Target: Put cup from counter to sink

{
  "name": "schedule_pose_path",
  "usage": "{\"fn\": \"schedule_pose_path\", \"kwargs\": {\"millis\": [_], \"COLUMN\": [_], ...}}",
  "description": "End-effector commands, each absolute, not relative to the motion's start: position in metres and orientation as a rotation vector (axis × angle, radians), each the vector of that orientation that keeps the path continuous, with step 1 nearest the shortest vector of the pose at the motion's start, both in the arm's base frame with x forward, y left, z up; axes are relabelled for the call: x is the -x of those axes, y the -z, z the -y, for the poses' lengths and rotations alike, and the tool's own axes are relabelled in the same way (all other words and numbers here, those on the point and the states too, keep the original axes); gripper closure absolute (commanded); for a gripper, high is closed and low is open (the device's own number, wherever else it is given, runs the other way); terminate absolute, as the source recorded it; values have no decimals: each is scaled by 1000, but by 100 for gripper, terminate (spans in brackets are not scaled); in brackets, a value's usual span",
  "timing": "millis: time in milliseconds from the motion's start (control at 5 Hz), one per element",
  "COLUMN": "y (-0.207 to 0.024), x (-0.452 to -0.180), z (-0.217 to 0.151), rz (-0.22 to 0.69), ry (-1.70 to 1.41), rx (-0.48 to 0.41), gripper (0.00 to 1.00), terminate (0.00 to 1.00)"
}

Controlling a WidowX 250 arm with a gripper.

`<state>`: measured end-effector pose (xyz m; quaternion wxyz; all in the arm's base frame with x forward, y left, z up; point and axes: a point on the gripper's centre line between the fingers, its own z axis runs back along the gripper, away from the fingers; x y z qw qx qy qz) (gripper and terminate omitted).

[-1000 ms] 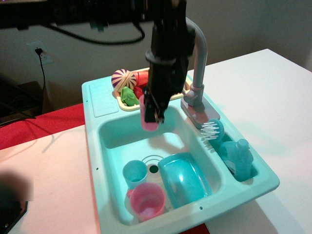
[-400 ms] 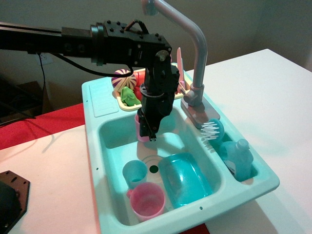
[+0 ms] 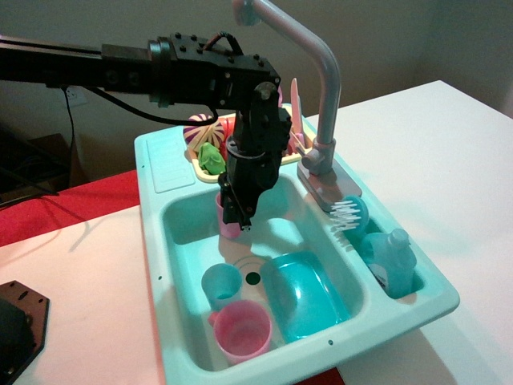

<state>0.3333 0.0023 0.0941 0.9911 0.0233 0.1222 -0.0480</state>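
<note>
The small slim pink cup [image 3: 225, 224] stands upright, low inside the teal sink [image 3: 186, 220], at the basin's back, just behind the round drain [image 3: 253, 278]. My black gripper [image 3: 238, 215] reaches down from the arm above and is shut on the cup, its fingers on the cup's right side and rim. Whether the cup's base touches the basin floor cannot be told. The ribbed teal counter ledge [image 3: 167, 163] lies at the back left of the unit, with nothing on it.
In the basin's front stand a small blue cup [image 3: 221, 285], a larger pink cup [image 3: 243, 330] and a blue dish [image 3: 302, 293]. The grey faucet [image 3: 327, 96] rises to my right. A yellow dish rack [image 3: 210, 171] with toys sits behind; a brush [image 3: 346, 215] and bottle [image 3: 393, 258] sit on the right.
My gripper has come down with the pink cup from above the basin to low inside it, then shifted slightly left.
</note>
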Motion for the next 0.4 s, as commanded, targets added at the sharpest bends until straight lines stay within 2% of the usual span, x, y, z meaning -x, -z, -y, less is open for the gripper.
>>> {"fn": "schedule_pose_path", "kwargs": {"millis": [0, 200], "y": [-114, -139], "x": [-336, -335], "z": [-4, -14], "rz": [-205, -202], "ry": [81, 55], "rx": [-59, -88], "gripper": [0, 0], "terminate": [0, 100]}}
